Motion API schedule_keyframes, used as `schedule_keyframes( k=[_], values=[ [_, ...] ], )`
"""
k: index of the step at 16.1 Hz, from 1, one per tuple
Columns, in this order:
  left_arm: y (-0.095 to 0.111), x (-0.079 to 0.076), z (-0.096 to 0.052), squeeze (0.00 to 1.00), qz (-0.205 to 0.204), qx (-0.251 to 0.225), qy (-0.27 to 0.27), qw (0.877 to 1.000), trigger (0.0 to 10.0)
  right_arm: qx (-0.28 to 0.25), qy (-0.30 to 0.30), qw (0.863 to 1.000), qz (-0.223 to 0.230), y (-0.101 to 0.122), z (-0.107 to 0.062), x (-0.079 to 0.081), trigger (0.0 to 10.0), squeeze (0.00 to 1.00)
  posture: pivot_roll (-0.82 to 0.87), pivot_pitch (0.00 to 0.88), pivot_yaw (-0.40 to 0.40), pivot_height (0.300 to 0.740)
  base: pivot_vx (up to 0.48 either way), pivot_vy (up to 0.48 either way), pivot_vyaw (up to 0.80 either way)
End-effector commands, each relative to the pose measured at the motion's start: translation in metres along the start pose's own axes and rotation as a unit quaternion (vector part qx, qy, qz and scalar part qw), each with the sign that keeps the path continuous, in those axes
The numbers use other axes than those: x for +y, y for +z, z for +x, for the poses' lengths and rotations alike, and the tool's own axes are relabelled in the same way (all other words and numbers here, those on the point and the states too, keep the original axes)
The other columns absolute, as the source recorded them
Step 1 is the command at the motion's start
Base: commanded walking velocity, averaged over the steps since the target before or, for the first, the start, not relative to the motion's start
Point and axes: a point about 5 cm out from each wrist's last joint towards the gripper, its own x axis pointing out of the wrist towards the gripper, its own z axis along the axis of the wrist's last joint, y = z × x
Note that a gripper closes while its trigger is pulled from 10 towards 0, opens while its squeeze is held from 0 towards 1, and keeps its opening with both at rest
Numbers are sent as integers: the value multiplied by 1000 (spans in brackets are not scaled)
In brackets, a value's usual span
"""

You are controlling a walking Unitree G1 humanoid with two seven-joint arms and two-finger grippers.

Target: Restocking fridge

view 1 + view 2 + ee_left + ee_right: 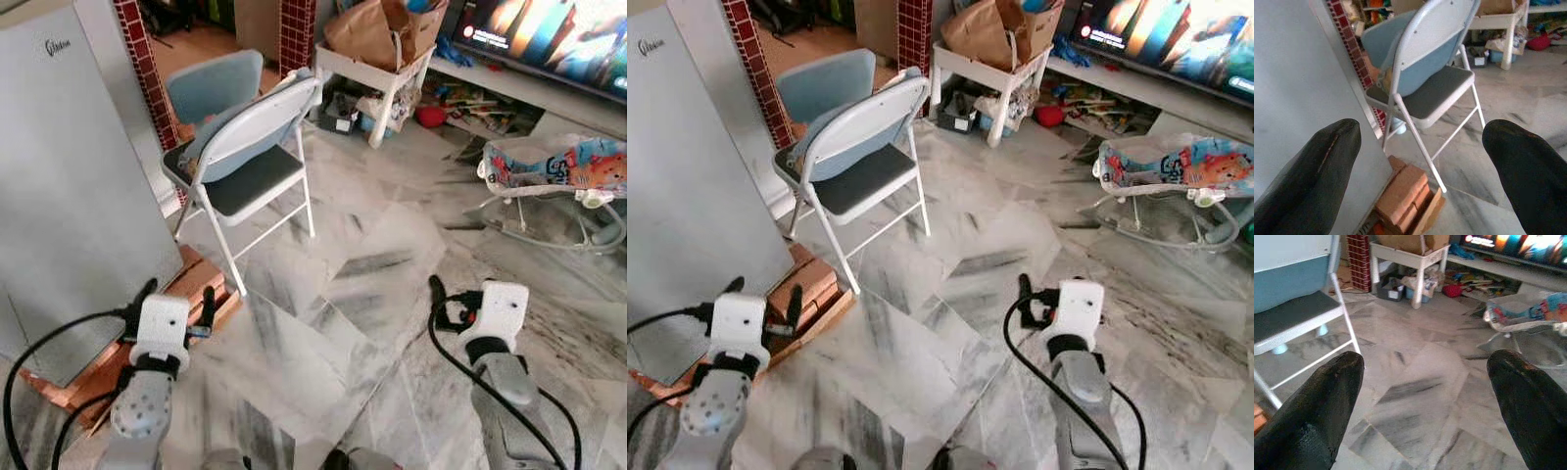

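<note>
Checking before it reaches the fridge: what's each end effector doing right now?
Left end effector: open, holding nothing.
Right end effector: open, holding nothing.

My head cameras look forward and down from standing height over the marble floor point(372, 294), with the white folding chair point(250, 147) ahead. My left wrist camera looks along its tool's fingers point(1308, 181) at that chair point(1430, 73) from close, low by the fridge point(1288, 88). My right wrist camera faces the floor point(1420, 382) right of the chair point(1298, 318), sharing the baby bouncer point(1528, 313) with my head views.
</note>
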Motion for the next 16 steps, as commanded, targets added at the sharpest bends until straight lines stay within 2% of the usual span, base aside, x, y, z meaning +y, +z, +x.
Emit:
schedule_keyframes(
  k=[1,2,4,5,7,9,12,16],
  values=[
    [-1,8,0,0,9,5,28,1000,10000,-7,-31,999,-13,2,0,-8,10000,0,134,48,-54,740,0,0,0],
    [-1,7,-1,0,9,6,26,1000,10000,-1,-31,999,4,-2,0,-5,10000,0,132,51,-50,740,0,0,0],
    [-4,0,-4,0,-9,13,-1,1000,10000,3,-26,1000,9,-7,-2,3,10000,0,128,51,-42,740,0,0,0],
    [-4,-4,-4,0,-14,15,-10,1000,10000,14,-35,999,29,-9,-1,2,10000,0,128,44,-38,740,0,0,0],
    [-3,-10,0,0,-21,16,-19,999,10000,2,-46,999,16,-6,0,-1,10000,0,126,40,-30,740,0,0,0],
    [0,-12,4,0,-33,12,-28,999,10000,0,-48,998,31,-5,1,-2,10000,0,119,34,-27,740,0,0,0],
    [1,-16,8,0,-36,10,-39,999,10000,-3,-44,998,34,-4,2,-1,10000,0,115,33,-24,740,0,295,-427],
    [2,-19,10,0,-41,10,-42,998,10000,-4,-40,999,36,-3,5,0,10000,0,122,35,-26,740,0,480,-350]
  ],
)
